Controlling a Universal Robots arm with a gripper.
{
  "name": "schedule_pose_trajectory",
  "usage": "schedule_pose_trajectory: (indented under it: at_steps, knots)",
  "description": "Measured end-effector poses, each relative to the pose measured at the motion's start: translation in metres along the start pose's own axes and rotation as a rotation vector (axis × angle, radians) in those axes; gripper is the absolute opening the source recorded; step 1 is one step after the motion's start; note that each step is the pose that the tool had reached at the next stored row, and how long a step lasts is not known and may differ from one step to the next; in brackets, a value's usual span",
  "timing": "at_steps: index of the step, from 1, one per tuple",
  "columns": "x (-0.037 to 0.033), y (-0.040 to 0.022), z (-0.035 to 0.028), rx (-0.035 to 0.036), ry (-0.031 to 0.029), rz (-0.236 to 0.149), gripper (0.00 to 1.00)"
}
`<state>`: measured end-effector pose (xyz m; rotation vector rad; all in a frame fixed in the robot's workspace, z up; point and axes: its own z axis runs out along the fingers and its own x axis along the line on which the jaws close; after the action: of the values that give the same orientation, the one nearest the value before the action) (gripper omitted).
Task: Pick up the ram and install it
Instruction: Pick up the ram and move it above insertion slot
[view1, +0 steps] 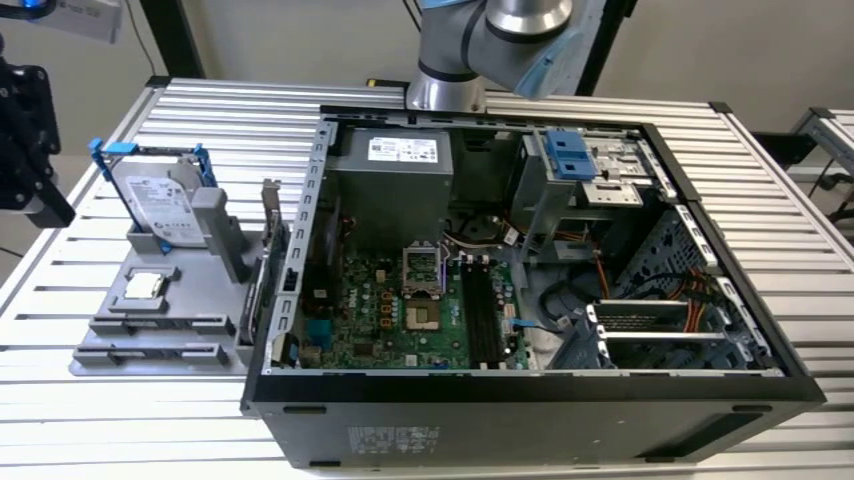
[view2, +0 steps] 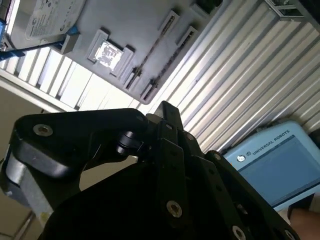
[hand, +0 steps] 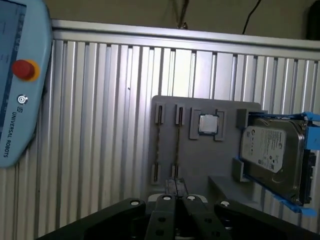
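Across the exterior view, the arm (view1: 497, 35) is standing behind the far edge of the open computer case (view1: 534, 400). At that view's left, the gray tray (view1: 96, 362) is sitting on the slatted counter (view1: 80, 420). Bare slats are lying open near and left of it, with the case wall just beside it. The ram (view1: 167, 326) is standing on edge in the tray, its long axis running left to right.

In the second wrist view, the end effector (view2: 166, 111) is showing dark before the tray, where the ram (view2: 150, 51) is lying beside a second stick (view2: 167, 64).

In the first wrist view, the end effector (hand: 175, 186) is sitting drawn narrow, gripping nothing, well apart from the ram (hand: 177, 145), whose length is pointing toward it.
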<state>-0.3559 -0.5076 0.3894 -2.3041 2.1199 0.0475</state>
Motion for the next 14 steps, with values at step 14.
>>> schedule_pose_trajectory:
  at_steps: [14]
  knots:
    - [0.0000,0.0000,0.0000,-0.0002,0.0008,-0.048,0.00]
